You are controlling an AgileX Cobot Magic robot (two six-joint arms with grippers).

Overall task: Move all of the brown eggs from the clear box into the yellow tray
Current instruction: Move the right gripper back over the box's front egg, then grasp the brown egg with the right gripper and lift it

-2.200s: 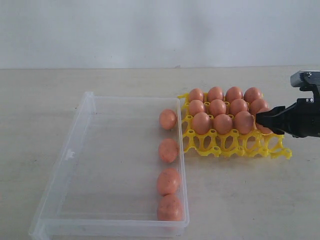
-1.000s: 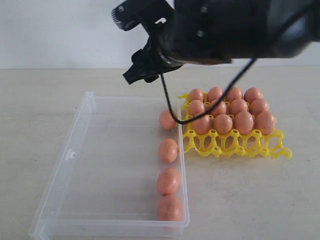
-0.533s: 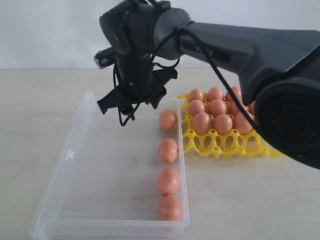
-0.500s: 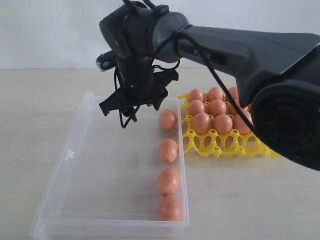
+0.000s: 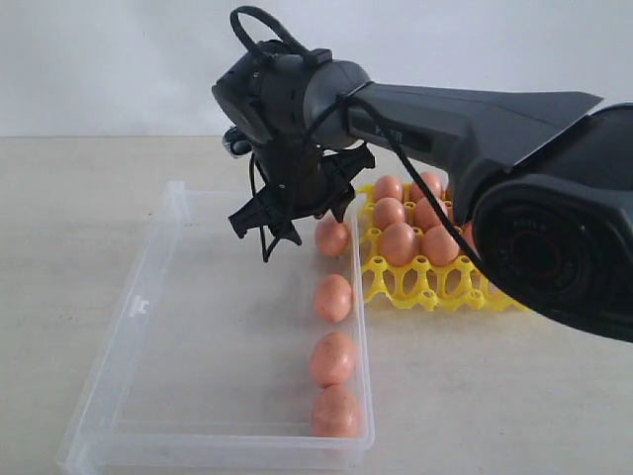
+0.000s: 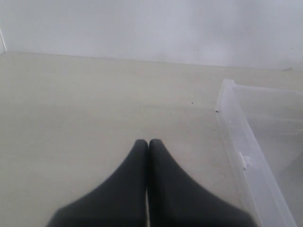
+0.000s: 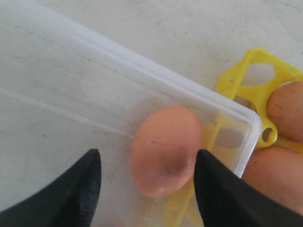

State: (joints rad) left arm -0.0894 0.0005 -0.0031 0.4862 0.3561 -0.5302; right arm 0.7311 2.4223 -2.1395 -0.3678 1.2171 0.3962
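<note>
Hovering our right gripper [image 7: 147,158], spread and empty, over the egg [image 7: 165,149] in the box [image 7: 156,78] corner by the tray [image 7: 246,66]; its long axis crosses our closing line. Left gripper [image 6: 147,144] clenched, farther.

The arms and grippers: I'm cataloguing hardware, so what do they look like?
The right arm is glossy dark grey, rounded and tubular, with faint lettering and a black cable looped over its wrist. The right gripper and left gripper have matte black fingers tapering to rounded tips.
</note>
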